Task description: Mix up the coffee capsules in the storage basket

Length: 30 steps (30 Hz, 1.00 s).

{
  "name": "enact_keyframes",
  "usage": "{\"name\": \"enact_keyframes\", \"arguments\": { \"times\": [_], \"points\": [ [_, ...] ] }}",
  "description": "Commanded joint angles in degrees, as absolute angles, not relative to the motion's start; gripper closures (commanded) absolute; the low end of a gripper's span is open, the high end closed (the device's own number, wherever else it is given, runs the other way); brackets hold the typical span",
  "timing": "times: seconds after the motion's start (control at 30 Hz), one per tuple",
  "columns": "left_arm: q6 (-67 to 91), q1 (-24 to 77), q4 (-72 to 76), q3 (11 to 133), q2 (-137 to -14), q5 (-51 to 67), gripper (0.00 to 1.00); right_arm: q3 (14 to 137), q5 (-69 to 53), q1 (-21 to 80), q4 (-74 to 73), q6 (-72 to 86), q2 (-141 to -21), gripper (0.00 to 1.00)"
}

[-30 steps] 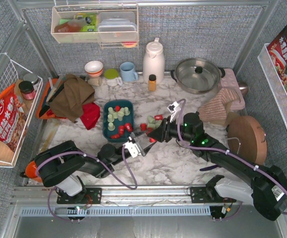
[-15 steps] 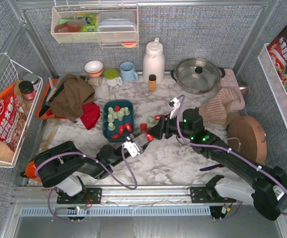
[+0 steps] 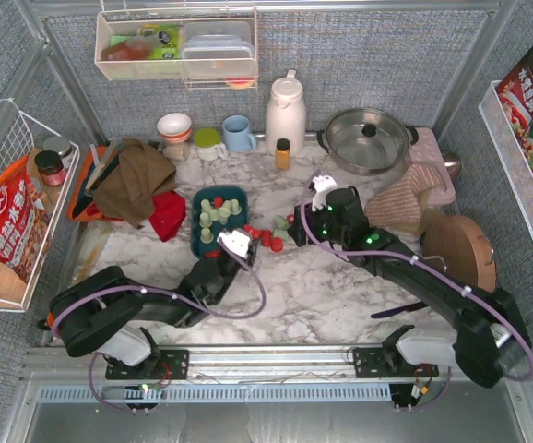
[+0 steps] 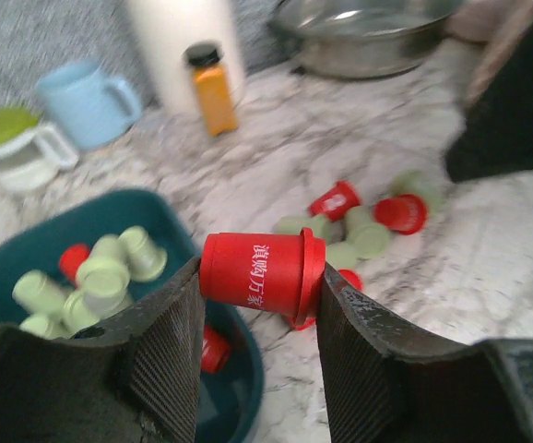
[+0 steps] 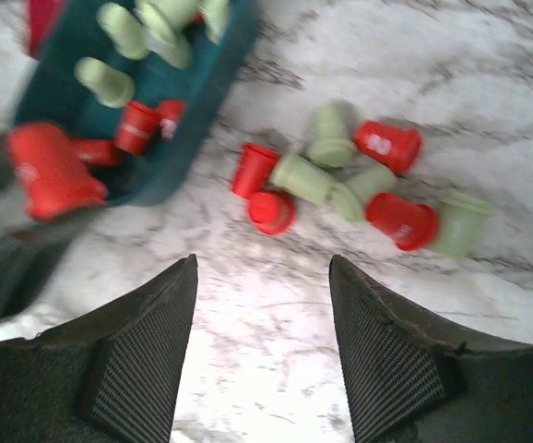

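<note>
Desk (image 3: 331,295): white marble, carrying all items listed. Pot (image 3: 368,138): steel, lidded, set at the far right. Basket (image 5: 202,101): dark teal, placed mid-desk, left of centre. Jug (image 3: 285,113): white, stood upright at the far edge. Left end effector (image 4: 257,288): positioned at the basket's near right corner, its pads closed on a red capsule (image 4: 262,269), which is held on its side with the rim turned right and white lettering shown. Right end effector (image 5: 262,277): held above bare desk just beside the loose capsules, its jaws parted, nothing gripped between them. Mug (image 3: 239,134): pale blue, set left of the jug. Bottle (image 3: 283,153): orange with a dark cap, stood in front of the jug. Capsules (image 4: 100,275): mint green ones are gathered toward the far end of the basket and a few red ones toward the near end; a further mixed red and green group (image 5: 299,177) is scattered on the desk just right of the basket, several tipped over.
</note>
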<state>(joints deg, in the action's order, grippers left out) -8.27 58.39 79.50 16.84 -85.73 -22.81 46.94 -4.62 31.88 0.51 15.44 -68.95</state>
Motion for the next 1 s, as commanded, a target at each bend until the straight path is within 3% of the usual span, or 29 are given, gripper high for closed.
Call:
{"name": "enact_keyframes", "arguments": {
  "times": [0.0, 0.23, 0.4, 0.67, 0.97],
  "points": [
    [6.5, 54.4, 59.3, 20.1, -83.2, -31.4, 0.53, 49.2, -1.0, 30.6, -2.8, 6.7, -75.4, 0.38],
    [18.9, 46.2, 48.3, 21.4, -80.8, -26.5, 0.51, 53.4, -2.4, 30.2, -6.8, -12.3, -85.2, 0.45],
    [22.4, 44.0, 40.8, 25.4, -81.9, -23.8, 0.41, 59.5, -3.4, 29.7, -14.1, -25.5, -91.1, 0.51],
    [24.9, 42.6, 35.9, 27.3, -81.6, -25.2, 0.19, 62.9, -2.8, 28.8, -17.0, -33.7, -97.0, 0.52],
    [23.1, 42.5, 34.6, 26.9, -75.2, -25.1, 0.15, 65.1, -1.4, 27.9, -14.2, -37.1, -102.1, 0.52]
  ]
}}
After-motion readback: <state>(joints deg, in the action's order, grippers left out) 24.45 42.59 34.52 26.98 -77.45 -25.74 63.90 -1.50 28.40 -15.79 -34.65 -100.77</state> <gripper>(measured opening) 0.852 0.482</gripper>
